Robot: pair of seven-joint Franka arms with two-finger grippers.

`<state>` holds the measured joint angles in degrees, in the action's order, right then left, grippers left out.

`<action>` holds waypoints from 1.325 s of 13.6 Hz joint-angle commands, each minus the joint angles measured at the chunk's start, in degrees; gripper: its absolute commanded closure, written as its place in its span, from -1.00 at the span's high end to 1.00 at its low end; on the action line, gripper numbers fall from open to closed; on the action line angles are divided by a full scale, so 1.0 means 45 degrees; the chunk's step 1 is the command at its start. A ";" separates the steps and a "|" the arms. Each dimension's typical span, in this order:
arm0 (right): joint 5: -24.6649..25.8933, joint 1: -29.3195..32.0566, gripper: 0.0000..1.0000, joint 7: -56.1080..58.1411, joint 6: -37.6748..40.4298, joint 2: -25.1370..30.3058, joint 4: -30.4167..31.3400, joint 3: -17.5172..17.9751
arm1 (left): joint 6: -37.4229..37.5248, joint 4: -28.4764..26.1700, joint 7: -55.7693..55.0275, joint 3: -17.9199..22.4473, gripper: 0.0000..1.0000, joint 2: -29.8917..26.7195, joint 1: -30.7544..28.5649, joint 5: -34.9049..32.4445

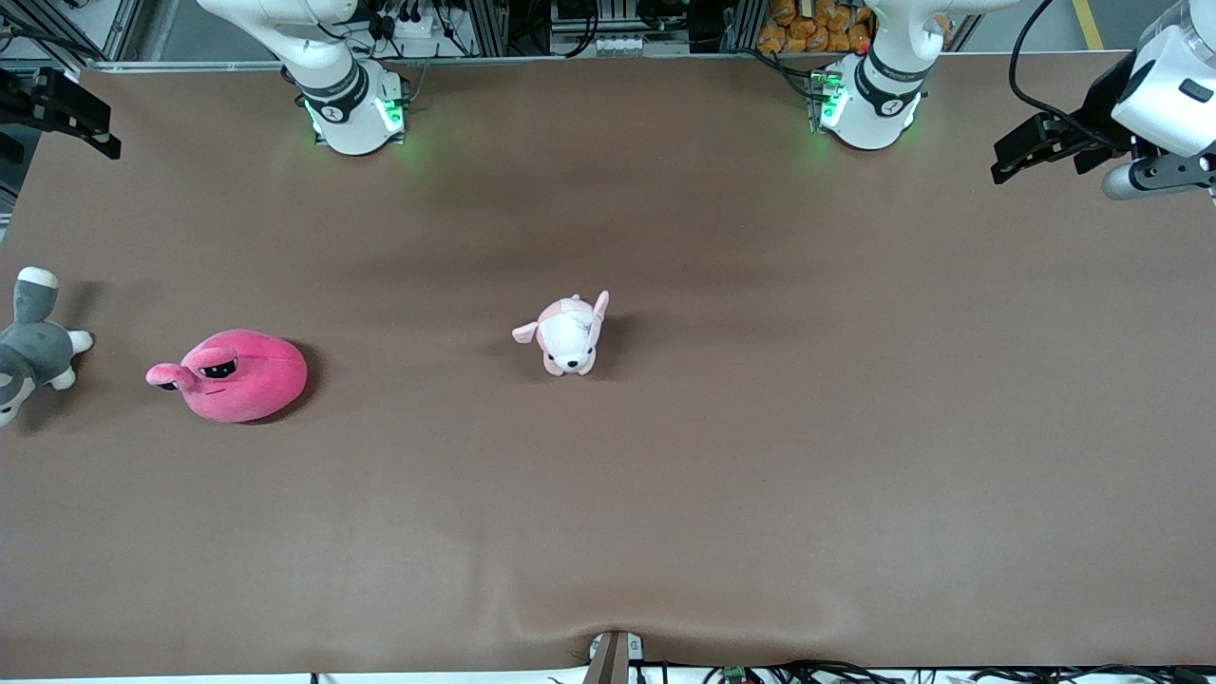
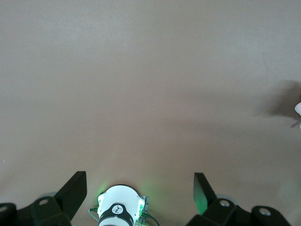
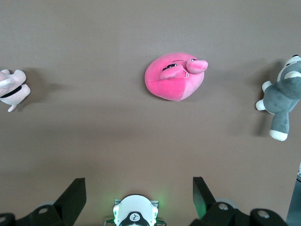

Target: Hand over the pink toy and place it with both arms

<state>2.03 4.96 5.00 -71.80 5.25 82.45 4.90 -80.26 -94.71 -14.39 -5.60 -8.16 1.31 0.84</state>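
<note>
The pink toy (image 1: 233, 373), a round hot-pink plush with sleepy black eyes, lies on the brown table toward the right arm's end. It also shows in the right wrist view (image 3: 175, 77). My right gripper (image 1: 66, 119) is raised high over the table's corner at the right arm's end, well apart from the toy. In its own view the right gripper (image 3: 138, 190) is open and empty. My left gripper (image 1: 1016, 157) is raised high over the left arm's end of the table. In its own view the left gripper (image 2: 140, 186) is open and empty.
A pale pink-and-white puppy plush (image 1: 570, 334) stands at the table's middle and shows in the right wrist view (image 3: 11, 89). A grey-and-white plush animal (image 1: 33, 342) lies at the table's edge beside the pink toy and shows in the right wrist view (image 3: 282, 96). The arm bases (image 1: 347, 104) (image 1: 869, 95) stand at the table's back edge.
</note>
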 commanded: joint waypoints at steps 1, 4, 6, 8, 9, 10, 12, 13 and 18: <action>0.0331 -0.0144 1.00 -0.0173 0.0232 -0.0132 -0.0314 -0.0014 | 0.0180 0.0303 0.0345 0.0015 1.00 0.0290 -0.0115 -0.0206; 0.0312 -0.0086 1.00 -0.0212 0.0232 -0.0132 -0.0314 -0.0034 | 0.0199 0.0304 0.0911 0.0034 1.00 0.0251 -0.0135 -0.0225; 0.0234 -0.0066 1.00 -0.0212 0.0213 -0.0151 -0.0314 -0.0053 | 0.0296 0.0303 0.1028 -0.0024 1.00 0.0134 -0.0135 -0.0342; 0.0175 -0.0047 1.00 -0.0212 0.0174 -0.0151 -0.0314 -0.0053 | 0.0336 0.0303 0.1670 0.0034 1.00 0.0095 -0.0155 -0.0342; 0.0155 -0.0027 1.00 -0.0212 0.0116 -0.0151 -0.0295 -0.0053 | 0.0374 0.0303 0.1945 0.0034 1.00 0.0095 -0.0174 -0.0342; 0.0155 -0.0027 1.00 -0.0212 0.0077 -0.0151 -0.0295 -0.0053 | 0.0394 0.0284 0.1889 0.0034 1.00 0.0095 -0.0174 -0.0342; 0.0136 -0.0027 1.00 -0.0212 0.0018 -0.0171 -0.0314 -0.0053 | 0.0433 0.0303 0.1965 0.0034 1.00 0.0094 -0.0213 -0.0323; 0.0136 -0.0027 1.00 -0.0212 0.0018 -0.0171 -0.0295 -0.0053 | 0.0433 0.0323 0.2005 0.0034 1.00 0.0095 -0.0368 -0.0323; 0.0116 0.0012 1.00 -0.0212 -0.0138 -0.0210 -0.0314 -0.0053 | 0.0433 0.0889 0.1732 0.0054 1.00 0.0270 -0.0448 -0.0459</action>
<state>2.31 4.96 4.82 -72.43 5.12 82.45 4.65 -79.57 -92.66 -6.81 -5.14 -7.36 -0.60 0.57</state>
